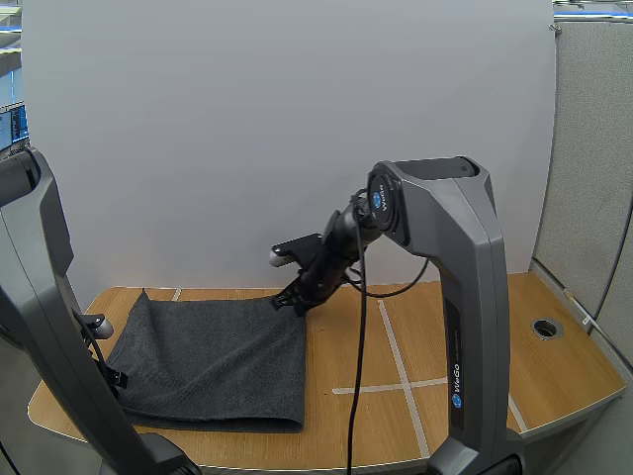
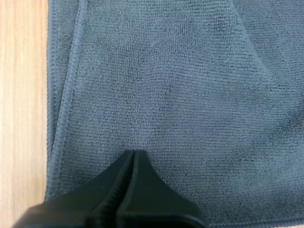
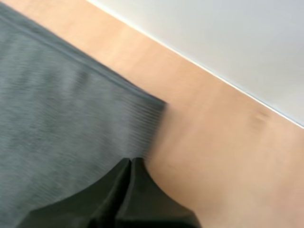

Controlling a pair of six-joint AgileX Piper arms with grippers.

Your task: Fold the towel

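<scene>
Wooden surface (image 1: 465, 336) carries a dark grey towel (image 1: 218, 361), spread flat across its left half, with the near edge close to the front rim. The right hand (image 1: 295, 297) hangs low at the towel's far right corner, its fingers pressed together into one dark wedge with nothing between them. The left hand (image 2: 134, 153) hovers over the cloth near a hemmed side edge, its fingers likewise together and empty.

The towel (image 1: 218, 361) is plain dark grey, the table (image 1: 554, 376) light wood with white lines (image 1: 396, 351).
</scene>
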